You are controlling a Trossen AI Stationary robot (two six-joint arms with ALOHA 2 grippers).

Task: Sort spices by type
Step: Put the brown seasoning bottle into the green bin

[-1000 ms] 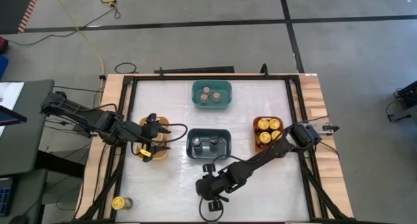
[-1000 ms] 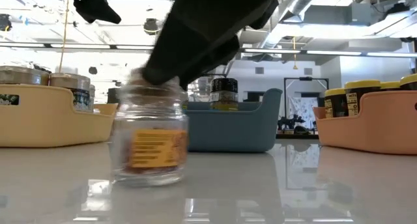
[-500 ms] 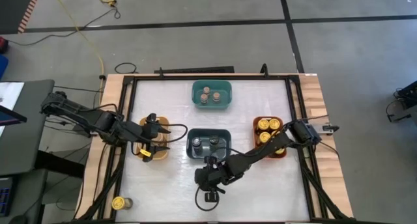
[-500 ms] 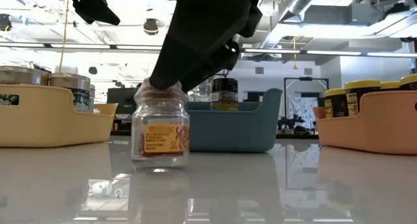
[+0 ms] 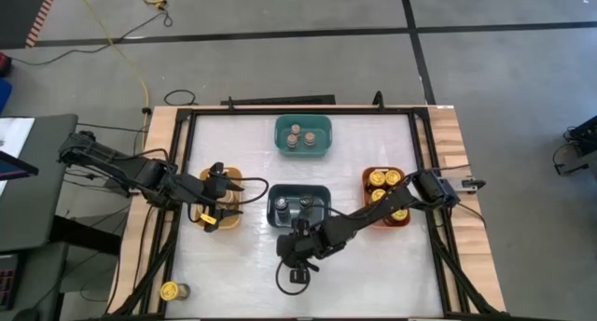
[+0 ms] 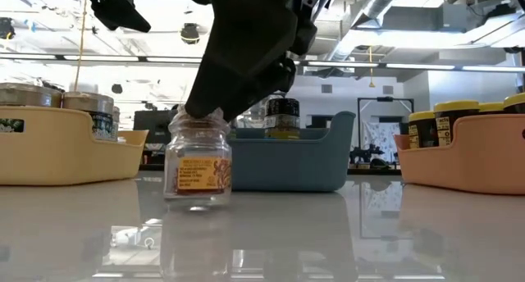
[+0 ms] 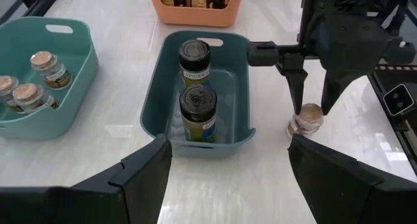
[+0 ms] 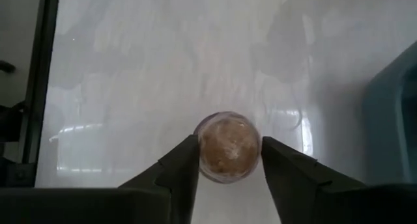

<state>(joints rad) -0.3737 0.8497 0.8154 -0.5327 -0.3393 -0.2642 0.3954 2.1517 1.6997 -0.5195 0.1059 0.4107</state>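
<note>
- Right gripper (image 8: 229,162) hangs over the near middle of the white table (image 5: 373,265), just in front of the dark-blue rectangular bin (image 5: 298,207); its two dark fingers (image 8: 179,168) bracket a small clear glass jar with a brown cork-like top (image 8: 228,148), one on each side of the lid.
- From the right wrist view the fingers sit right at the lid's edges, but whether they are pinching it or have just let go cannot be told.
- That jar (image 6: 197,166) stands upright on the table, orange label facing the low camera, close to the blue bin's near wall and apart from it.
- Left gripper (image 5: 227,202) waits, spread and holding nothing, over the yellow-tan rectangular bin (image 5: 227,223) at the table's left side.
- Two dark-lidded tall jars (image 7: 195,87) stand upright side by side inside the dark-blue bin (image 7: 234,120).
- Three small brown-topped jars (image 5: 298,136) sit together in the teal rectangular bin (image 5: 303,151) at the far middle of the table.
- Several yellow-lidded jars (image 5: 384,186) fill the orange rectangular bin (image 5: 367,195) on the right.
- One more yellow-lidded jar (image 5: 171,290) lies at the near left corner, well apart from every bin.
</note>
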